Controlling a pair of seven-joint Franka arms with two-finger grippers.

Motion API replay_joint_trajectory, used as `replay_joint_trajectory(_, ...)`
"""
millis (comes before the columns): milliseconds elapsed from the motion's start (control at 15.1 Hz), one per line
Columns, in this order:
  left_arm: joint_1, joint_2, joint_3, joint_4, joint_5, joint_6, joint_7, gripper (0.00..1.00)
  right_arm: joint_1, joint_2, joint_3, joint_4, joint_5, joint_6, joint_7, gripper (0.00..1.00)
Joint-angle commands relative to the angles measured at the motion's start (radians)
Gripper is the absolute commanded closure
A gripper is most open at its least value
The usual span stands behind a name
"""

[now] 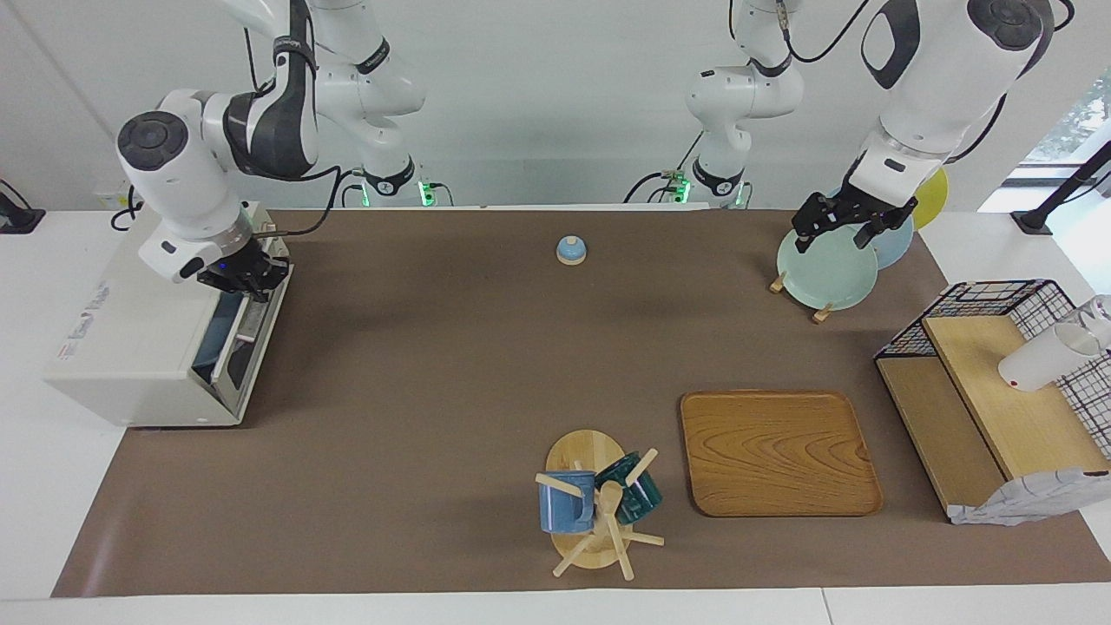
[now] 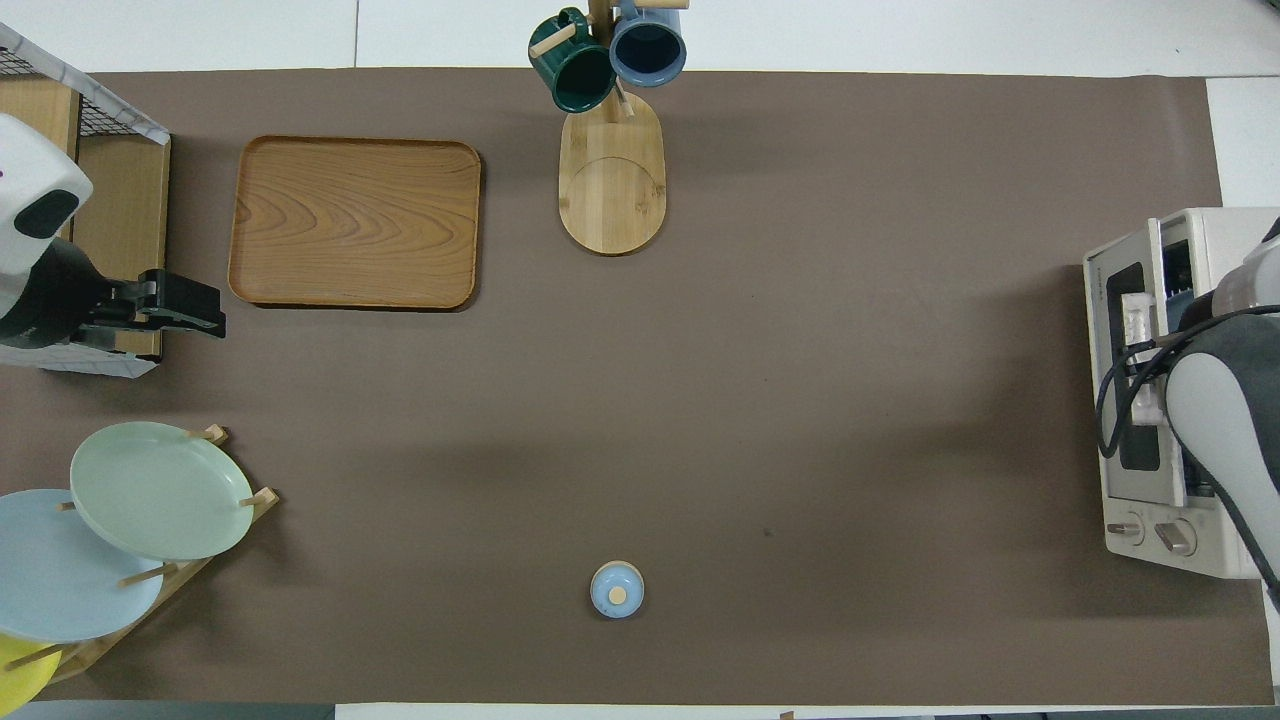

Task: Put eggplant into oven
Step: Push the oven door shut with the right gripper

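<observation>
The cream-white oven [image 1: 130,347] stands at the right arm's end of the table, its dark glass door [image 1: 217,343] facing the table's middle and close to upright. It also shows in the overhead view [image 2: 1110,480]. My right gripper [image 1: 246,276] is at the top edge of the door, and in the overhead view my arm covers it. My left gripper [image 1: 844,227] hangs open and empty near the plate rack; it also shows in the overhead view [image 2: 190,305]. The eggplant is not in view.
A rack holds a pale green plate [image 1: 825,269], a light blue plate and a yellow one. A wooden tray [image 1: 777,451], a mug tree [image 1: 599,503] with two mugs, a small blue knobbed lid [image 1: 570,250] and a wire-and-wood shelf [image 1: 998,391] are on the brown mat.
</observation>
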Motion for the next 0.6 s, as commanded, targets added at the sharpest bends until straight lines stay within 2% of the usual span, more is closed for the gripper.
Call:
replay_joint_trajectory(0,0.012,0.004,-0.011,0.014,0.019,-0.014,-0.009,0.00,-0.037,0.054,-0.012,-0.011,-0.034,0.027,-0.031,0.93)
replay_joint_trajectory(133,0.012,0.004,-0.011,0.014,0.019,-0.014,-0.009,0.00,-0.041,0.054,-0.012,0.046,-0.034,-0.025,-0.031,0.91)
replay_joint_trajectory(332,0.012,0.004,-0.011,0.014,0.019,-0.014,-0.009,0.00,-0.034,0.064,-0.003,0.214,-0.028,-0.176,-0.031,0.86)
replay_joint_trajectory(531,0.012,0.004,-0.011,0.014,0.019,-0.014,-0.009,0.00,-0.017,0.061,0.028,0.256,0.007,-0.186,-0.028,0.86)
